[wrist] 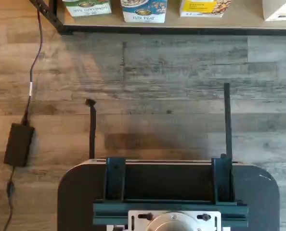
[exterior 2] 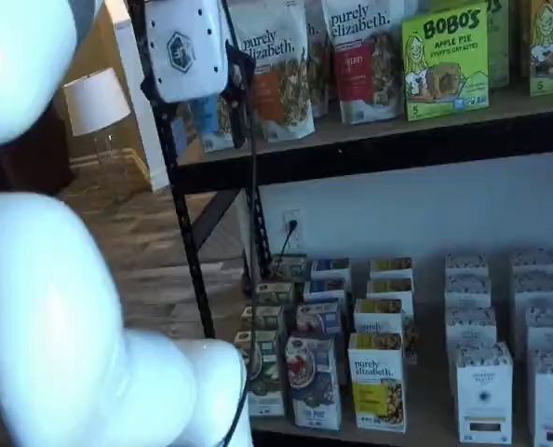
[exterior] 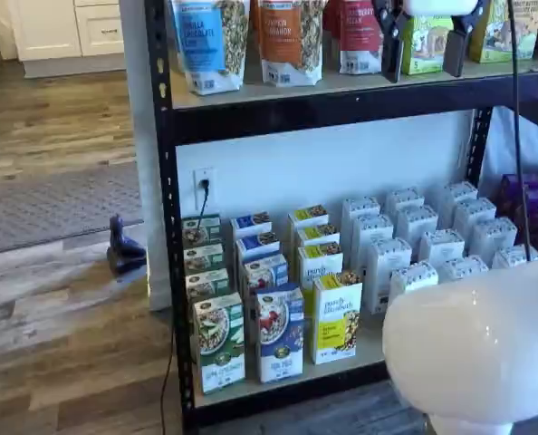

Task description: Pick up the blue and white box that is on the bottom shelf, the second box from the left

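The blue and white box stands upright at the front edge of the bottom shelf, heading its own row of like boxes that runs back toward the white wall. In both shelf views it has a green-and-white box just beside it on one side and a yellow-and-white box just beside it on the other; in a shelf view the same blue and white box shows its bowl picture above a white lower part. Beyond the yellow-and-white box stand several rows of white boxes. In the wrist view only the lower part of the blue and white box shows, at the shelf's edge above a wood-plank floor.

The tool hangs well above the blue and white box, level with the upper shelf and its bags. Its two black fingers stand apart with a plain gap between them, and nothing is held in that gap.
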### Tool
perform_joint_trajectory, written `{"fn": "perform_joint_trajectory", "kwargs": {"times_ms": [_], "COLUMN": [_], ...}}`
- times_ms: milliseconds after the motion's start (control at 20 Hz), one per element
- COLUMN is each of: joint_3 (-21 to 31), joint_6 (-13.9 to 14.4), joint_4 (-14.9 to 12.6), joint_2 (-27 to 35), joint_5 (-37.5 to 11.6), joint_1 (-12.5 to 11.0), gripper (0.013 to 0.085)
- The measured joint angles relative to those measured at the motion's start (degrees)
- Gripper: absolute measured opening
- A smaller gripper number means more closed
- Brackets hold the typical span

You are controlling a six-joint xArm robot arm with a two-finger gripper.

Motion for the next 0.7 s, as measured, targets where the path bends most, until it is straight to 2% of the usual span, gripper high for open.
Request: {"fn": "perform_joint_trajectory", "kwargs": {"times_ms": [100, 200, 700], "joint_3": [0.0, 0.2, 2.8], "joint_6": [-1.3, -1.6, -1.5], "joint_4": [2.8, 3.6, 2.5], "joint_2": [0.0, -0.2, -1.1], "joint_5": [0.1, -0.3, -3.4], "joint_1": [-2.6, -3.2, -2.4], "gripper": [0.0850, 0.0850, 0.0850]}}
